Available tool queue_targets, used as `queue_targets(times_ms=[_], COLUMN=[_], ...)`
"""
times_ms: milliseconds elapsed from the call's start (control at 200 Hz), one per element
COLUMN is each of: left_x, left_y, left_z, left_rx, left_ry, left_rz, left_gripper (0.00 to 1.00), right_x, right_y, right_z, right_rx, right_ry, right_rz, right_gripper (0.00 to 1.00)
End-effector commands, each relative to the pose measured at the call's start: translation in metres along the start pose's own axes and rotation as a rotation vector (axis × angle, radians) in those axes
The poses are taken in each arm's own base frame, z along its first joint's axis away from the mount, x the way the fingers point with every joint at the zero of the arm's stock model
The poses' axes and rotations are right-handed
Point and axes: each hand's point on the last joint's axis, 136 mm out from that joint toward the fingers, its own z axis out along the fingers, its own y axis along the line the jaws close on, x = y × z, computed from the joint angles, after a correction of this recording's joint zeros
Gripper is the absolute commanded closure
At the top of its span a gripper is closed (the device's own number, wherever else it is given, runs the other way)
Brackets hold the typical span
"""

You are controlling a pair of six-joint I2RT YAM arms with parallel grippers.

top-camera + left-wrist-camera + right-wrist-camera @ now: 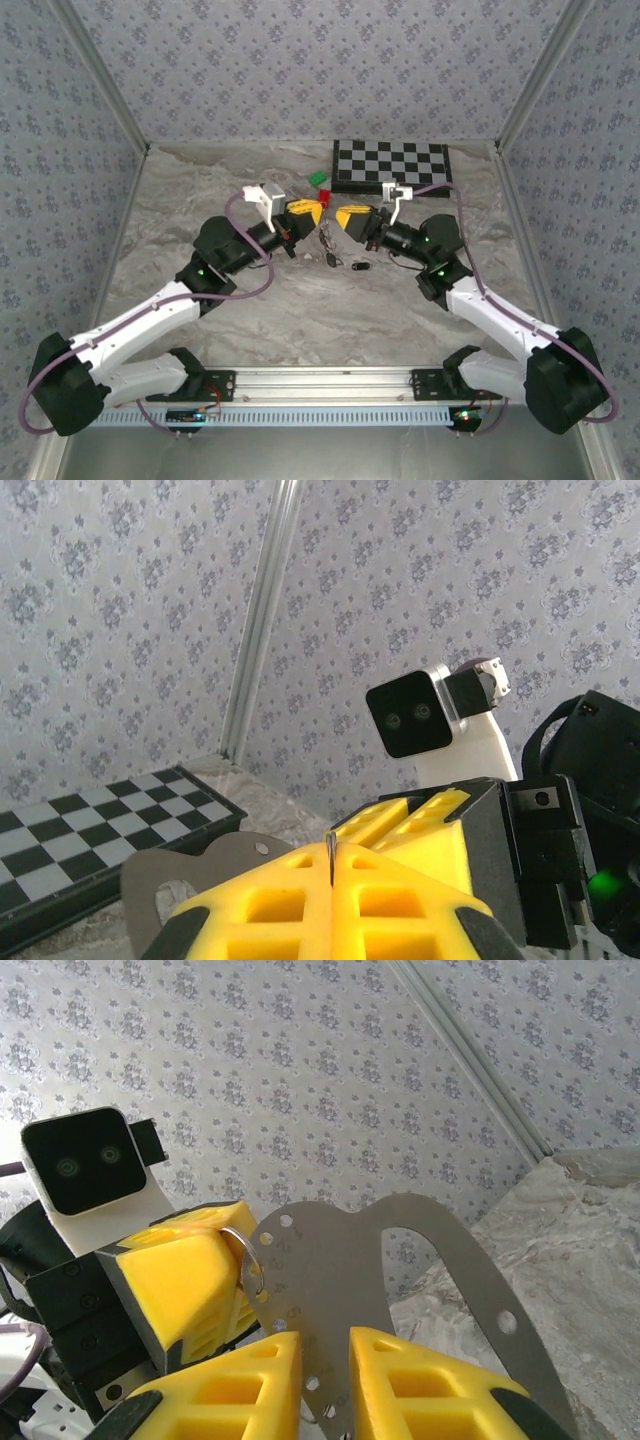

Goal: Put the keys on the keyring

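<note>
**Ring pinched in mid-air, keys waiting below**

Both arms meet above the marbled surface (250, 320). The right tool (325, 1360) is partly open at a thin perforated metal plate (420, 1260), probably to pry the coil apart, though the contact is hard to make out. The left tool (331, 875) is pressed together on the keyring (252, 1260), presenting it edge-on to the plate. The keys (360, 267) lie on the surface just beneath.

patterned walls (300, 60) — marble table (300, 320)
</note>
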Motion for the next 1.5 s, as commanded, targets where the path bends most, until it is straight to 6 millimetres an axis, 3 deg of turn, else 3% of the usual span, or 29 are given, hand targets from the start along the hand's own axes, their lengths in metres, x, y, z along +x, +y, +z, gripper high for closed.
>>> queue_targets(times_ms=[0,405,760,900,1105,1494], left_x=[-0.028,-0.029,-0.029,-0.031,-0.037,-0.043], left_y=[-0.016,-0.025,-0.022,-0.022,-0.022,-0.024], left_z=[-0.007,0.000,0.003,0.003,0.005,0.008], left_rx=[0.053,0.137,0.142,0.152,0.172,0.204], left_ry=[-0.113,-0.177,-0.184,-0.190,-0.237,-0.262], left_rz=[0.089,0.071,0.026,-0.003,-0.073,-0.117], left_gripper=[1.00,1.00,1.00,1.00,1.00,1.00], right_x=[-0.006,0.007,0.011,0.005,-0.011,-0.031], right_y=[0.010,0.025,0.020,0.016,0.028,0.036], right_z=[0.007,0.027,0.011,0.002,-0.005,-0.001], right_rx=[-0.025,-0.084,-0.028,-0.004,-0.048,-0.090], right_ry=[0.007,0.064,0.052,0.029,-0.033,-0.089], right_rz=[-0.046,-0.051,-0.080,-0.091,-0.143,-0.175], right_gripper=[0.80,0.81,0.81,0.80,0.75,0.75])
